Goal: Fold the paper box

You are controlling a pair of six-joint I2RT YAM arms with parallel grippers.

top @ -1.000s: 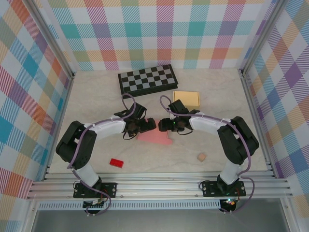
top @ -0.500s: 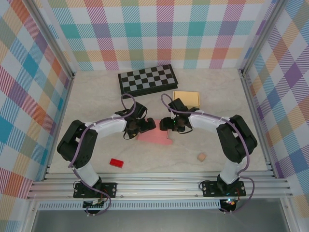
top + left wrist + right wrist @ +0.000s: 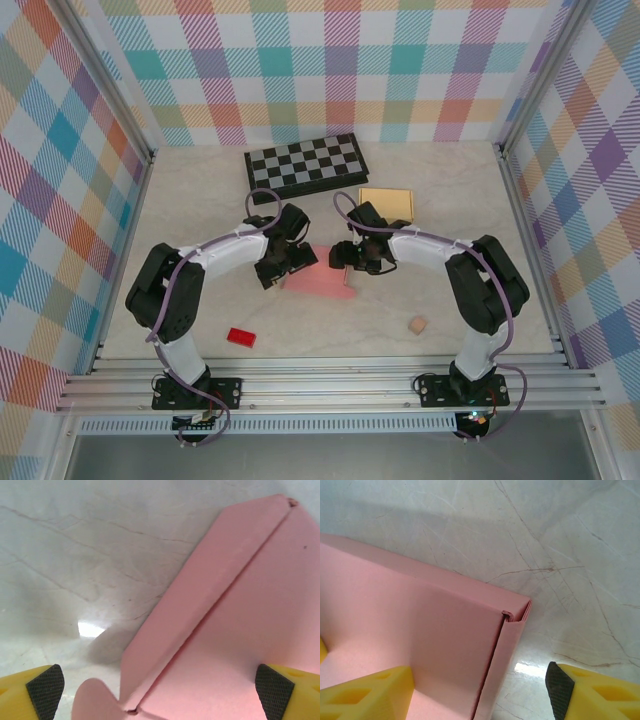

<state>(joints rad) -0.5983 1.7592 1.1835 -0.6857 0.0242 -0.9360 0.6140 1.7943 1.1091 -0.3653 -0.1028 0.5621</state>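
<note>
Pink paper box (image 3: 322,281) lies mid-table (image 3: 200,200), part-formed, between the two arms. Its long axis runs left to right across the top view. The tools are apart, over its left and right sides.

Left gripper (image 3: 302,258) is at the box's left side. Its jaws are spread wide and grip nothing. In its wrist view one pad (image 3: 46,690) hangs over bare marble and the other over the pink base panel. The long flap (image 3: 200,587) lies between them, its crease running diagonally away from the fingers toward upper right. The flap looks low, only slightly lifted. A small rounded tab (image 3: 95,700) shows at its near end.

Right gripper (image 3: 338,256) is at the far-right side, jaws apart and pinching nothing. In its wrist view one finger (image 3: 370,692) sits over the inside of the base and the other is out over the table. The short side wall (image 3: 507,660) runs between them, apparently folded up, and ends in a tucked corner ahead of the fingers. A gap shows on both sides of the wall; I can make out no contact.

Judgement: the coming move turns on each edge running lengthwise out from between its own jaws — either tool could close on or push its edge without turning. The right side looks further formed. The left flap is likely the one that needs raising — and the left arm is the nearer to it.
</note>
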